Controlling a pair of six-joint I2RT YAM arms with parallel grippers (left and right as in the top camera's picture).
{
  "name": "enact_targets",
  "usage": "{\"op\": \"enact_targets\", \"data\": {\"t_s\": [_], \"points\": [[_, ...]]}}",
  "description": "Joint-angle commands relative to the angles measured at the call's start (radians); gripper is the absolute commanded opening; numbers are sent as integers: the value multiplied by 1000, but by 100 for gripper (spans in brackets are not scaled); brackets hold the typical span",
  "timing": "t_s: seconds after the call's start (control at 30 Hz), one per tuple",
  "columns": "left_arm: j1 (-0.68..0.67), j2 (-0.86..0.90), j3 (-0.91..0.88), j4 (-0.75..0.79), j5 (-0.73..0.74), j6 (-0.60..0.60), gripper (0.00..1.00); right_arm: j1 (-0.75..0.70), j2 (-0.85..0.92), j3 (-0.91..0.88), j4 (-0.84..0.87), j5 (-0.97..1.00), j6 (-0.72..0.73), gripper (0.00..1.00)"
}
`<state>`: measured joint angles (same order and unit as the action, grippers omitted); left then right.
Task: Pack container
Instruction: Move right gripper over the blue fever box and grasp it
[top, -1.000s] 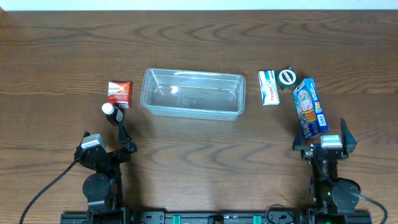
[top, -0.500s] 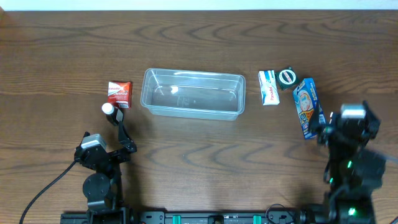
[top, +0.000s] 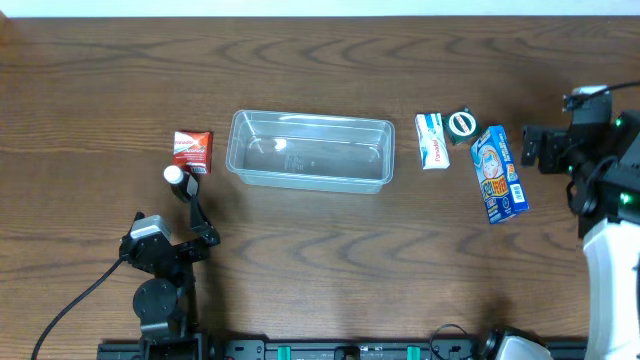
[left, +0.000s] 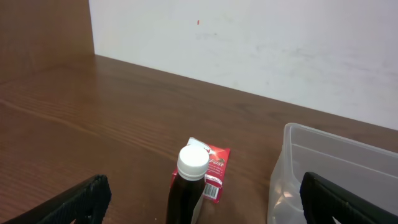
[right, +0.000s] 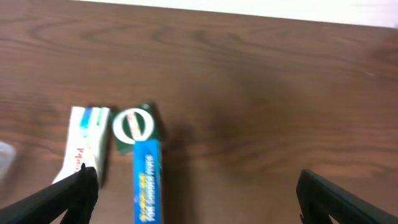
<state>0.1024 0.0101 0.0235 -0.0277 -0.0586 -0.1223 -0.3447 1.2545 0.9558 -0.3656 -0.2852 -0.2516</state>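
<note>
Zero items are packed — the container lies empty in the middle of the desk. Five things wait outside it: dark bottle and red packet to its left, blue snack box, white box and green tin to its right. Left pincer sits low at the near edge, spread, facing the bottle. Right pincer hovers farther out beside the snack box — spread, empty.

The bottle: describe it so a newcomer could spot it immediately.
Start at the clear container mid-table. Off its left end sit two small things. The bottle is the upright dark one with a white cap, not the red packet beside it.
</note>
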Motion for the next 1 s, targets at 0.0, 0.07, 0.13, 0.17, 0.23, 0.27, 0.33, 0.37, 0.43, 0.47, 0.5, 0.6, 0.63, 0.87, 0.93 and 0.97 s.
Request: {"op": "enact_targets", "data": {"t_s": [0.0,0.07,0.13,0.17,0.23,0.27,0.33,0.37,0.43,0.47,0.5,0.6,0.63,0.87,0.93,0.97], "points": [[-4,-6,-19,-39,-12,17,98,-6,10,28,0,-180,-10,99],[-4,-6,-19,-39,-12,17,98,-6,9,28,-25,-235,-11,99],[-4,-6,-19,-39,-12,17,98,-6,9,27,-31,-234,-11,99],[-4,-6,-19,-39,-12,17,98,-6,9,27,-35,-219,-11,99],[-4,-6,-19,-39,-12,18,98,-5,10,27,-51,-187,-11,99],[-4,-6,-19,-39,-12,17,98,-3,13,27,-67,-179,-11,99],[-4,-6,-19,-39,-12,17,98,5,27,27,-96,-175,-11,99],[-4,-6,-19,-39,-13,17,98,9,35,27,-105,-173,-12,99],[-4,-6,-19,-39,-12,17,98,26,62,27,-126,-147,-12,96],[-4,-6,-19,-39,-12,17,98,39,75,27,-133,-122,-11,93],[-4,-6,-19,-39,-12,17,98,53,86,27,-138,-89,-11,90],[-4,-6,-19,-39,-12,17,98,100,105,27,-152,49,-11,86],[-4,-6,-19,-39,-12,17,98,115,106,27,-157,97,-11,85],[-4,-6,-19,-39,-12,17,98,227,107,27,-217,232,-11,84],[-4,-6,-19,-39,-12,17,98,243,108,27,-235,298,-11,85],[-4,-6,-19,-39,-12,17,98,247,108,27,-242,333,-10,85]]}}
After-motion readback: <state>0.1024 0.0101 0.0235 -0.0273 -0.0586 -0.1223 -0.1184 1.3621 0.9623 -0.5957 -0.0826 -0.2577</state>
